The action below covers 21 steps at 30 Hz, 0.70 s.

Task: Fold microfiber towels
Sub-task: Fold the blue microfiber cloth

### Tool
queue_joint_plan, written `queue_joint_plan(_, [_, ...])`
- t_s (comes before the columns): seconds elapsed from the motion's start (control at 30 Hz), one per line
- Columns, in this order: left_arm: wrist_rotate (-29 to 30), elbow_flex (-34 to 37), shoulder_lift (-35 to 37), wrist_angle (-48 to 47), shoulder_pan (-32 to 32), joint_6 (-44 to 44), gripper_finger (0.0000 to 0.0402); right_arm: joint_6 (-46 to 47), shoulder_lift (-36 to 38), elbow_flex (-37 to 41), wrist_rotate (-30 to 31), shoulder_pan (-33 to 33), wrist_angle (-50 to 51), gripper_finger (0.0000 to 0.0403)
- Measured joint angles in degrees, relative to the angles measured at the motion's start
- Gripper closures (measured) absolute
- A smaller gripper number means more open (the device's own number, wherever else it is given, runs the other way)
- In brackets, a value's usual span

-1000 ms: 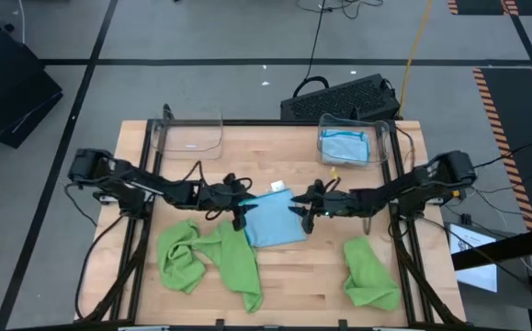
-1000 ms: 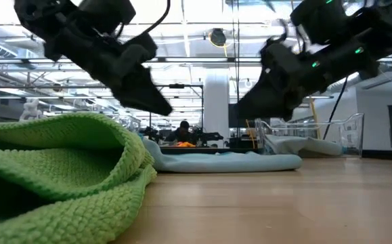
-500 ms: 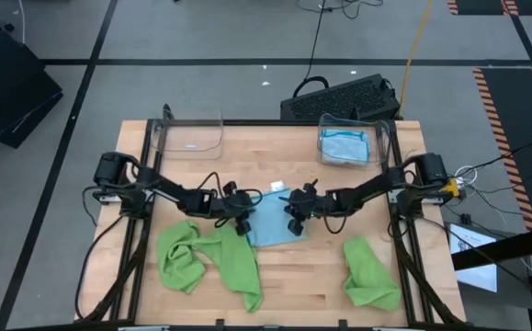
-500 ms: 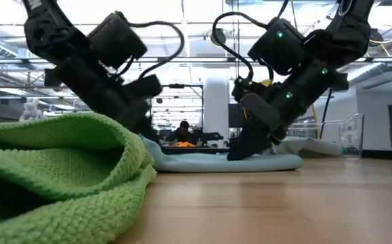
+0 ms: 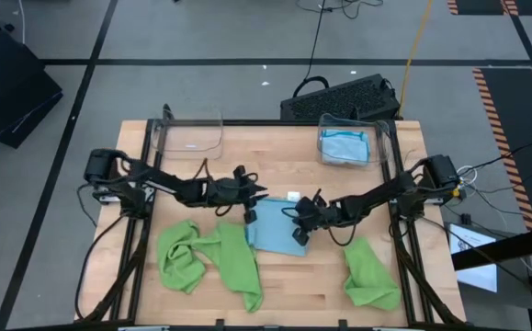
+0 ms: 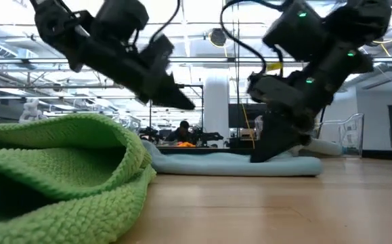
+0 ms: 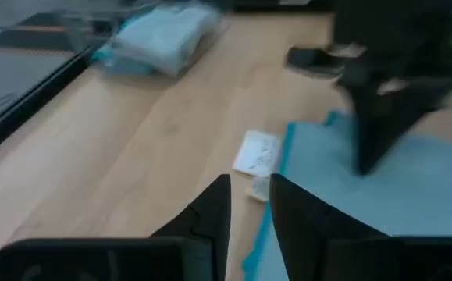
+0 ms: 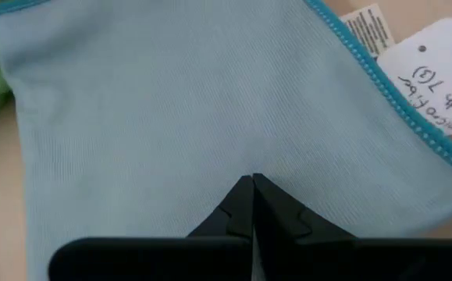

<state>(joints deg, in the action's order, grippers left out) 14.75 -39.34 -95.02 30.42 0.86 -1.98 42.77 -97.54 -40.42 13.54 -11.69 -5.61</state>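
Right gripper having slid down frame center, fingers now pressing together on blue towel — flattening fold; left gripper lifting, fingers narrow, empty.

Even overhead light is falling on the bench, giving only soft, short shadows under the arms. In the low view, bright ceiling strips are glaring behind the arms, turning them into near silhouettes, while the green towel close to the lens is sitting large and slightly soft. The left wrist view is blurring heavily: the blue towel and the paper tag are smeared. The right wrist view is staying crisp, the towel's weave and the handwriting on its tag showing clearly.
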Motion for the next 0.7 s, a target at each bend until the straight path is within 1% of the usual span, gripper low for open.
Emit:
queue_joint_plan(0.17, [-8.2, 0.1, 4.6, -1.1, 1.7, -5.2, 0.0309, -1.7, 6.5, 0.5, 3.3, -1.3, 2.1, 0.0403])
queue_joint_plan(0.23, [-9.4, 0.1, 4.6, -2.5, 3.3, -7.8, 0.0309, -3.6, 10.1, 0.2, 5.2, -1.7, 1.8, 0.0403])
queue_joint_plan(0.3, [-9.2, 0.1, 3.8, -4.4, 5.2, -10.5, 0.0309, -5.8, 12.5, 0.2, 6.0, -2.0, 2.0, 0.0403])
queue_joint_plan(0.43, [-7.4, 0.1, 0.5, -5.0, 9.3, -15.8, 0.0309, -8.9, 13.8, 0.2, 5.9, -2.0, 1.7, 0.0403])
queue_joint_plan(0.57, [-4.6, 0.1, -3.9, -3.1, 11.8, -17.4, 0.0309, -10.1, 10.7, 0.3, 5.8, -1.9, 1.8, 0.0403])
queue_joint_plan(0.63, [-1.8, 0.1, -5.7, -3.3, 11.6, -17.7, 0.0309, -10.4, 8.8, 0.3, 5.8, -1.9, 1.6, 0.0403])
queue_joint_plan(0.7, [-0.5, 0.1, -6.7, -3.5, 10.7, -17.2, 0.0309, -10.5, 6.9, 0.3, 5.8, -1.9, 2.3, 0.0403])
